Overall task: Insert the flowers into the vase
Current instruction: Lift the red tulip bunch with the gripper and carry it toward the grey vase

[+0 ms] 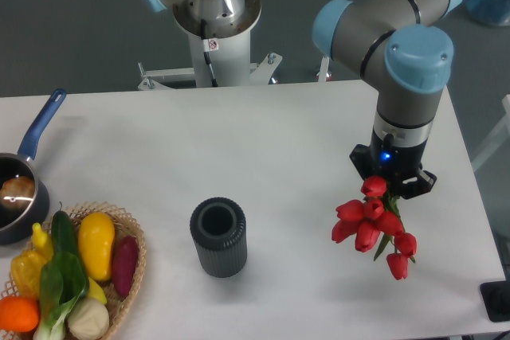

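The flowers [373,224], a bunch of red tulips with green stems, hang at the right of the table, heads spreading down and toward the camera. My gripper [394,187] is directly above them, pointing down, and its fingers are hidden behind the wrist and the blooms; the stems run up into it, so it appears shut on the bunch. The vase [218,236], a dark grey ribbed cylinder with an open round mouth, stands upright on the white table, well to the left of the flowers and empty.
A wicker basket [131,232] of vegetables sits at the front left corner. Behind it is a dark saucepan [17,220] with a blue handle [41,123]. The arm's base [213,33] stands at the table's back edge. A black object [498,300] is at the right edge.
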Controlling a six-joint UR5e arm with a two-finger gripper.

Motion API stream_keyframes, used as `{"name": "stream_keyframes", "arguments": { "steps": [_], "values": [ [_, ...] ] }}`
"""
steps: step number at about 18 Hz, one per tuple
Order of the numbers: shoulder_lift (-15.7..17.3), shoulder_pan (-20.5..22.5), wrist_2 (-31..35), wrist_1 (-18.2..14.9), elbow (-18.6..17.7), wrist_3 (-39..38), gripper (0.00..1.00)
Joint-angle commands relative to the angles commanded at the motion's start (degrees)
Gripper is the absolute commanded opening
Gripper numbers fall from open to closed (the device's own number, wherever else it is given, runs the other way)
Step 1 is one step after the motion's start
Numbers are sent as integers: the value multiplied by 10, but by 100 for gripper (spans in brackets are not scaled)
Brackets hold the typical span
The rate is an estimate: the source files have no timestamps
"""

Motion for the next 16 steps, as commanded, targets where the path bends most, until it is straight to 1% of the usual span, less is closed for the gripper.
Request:
{"name": "stream_keyframes", "arguments": {
  "steps": [3,5,7,9,11,13,15,16],
  "values": [
    [25,-1,-19,-2,-4,-11,0],
    [40,5,-62,-5,-6,-32,1],
    [56,25,-102,-10,-11,-66,1],
    [80,52,-175,-11,-29,-70,0],
    [105,70,-239,2,-48,-67,0],
    [113,80,-309,19,-54,-71,0],
    [114,83,-380,26,-56,-78,0],
    [114,90,-419,32,-56,-86,0]
  ]
}}
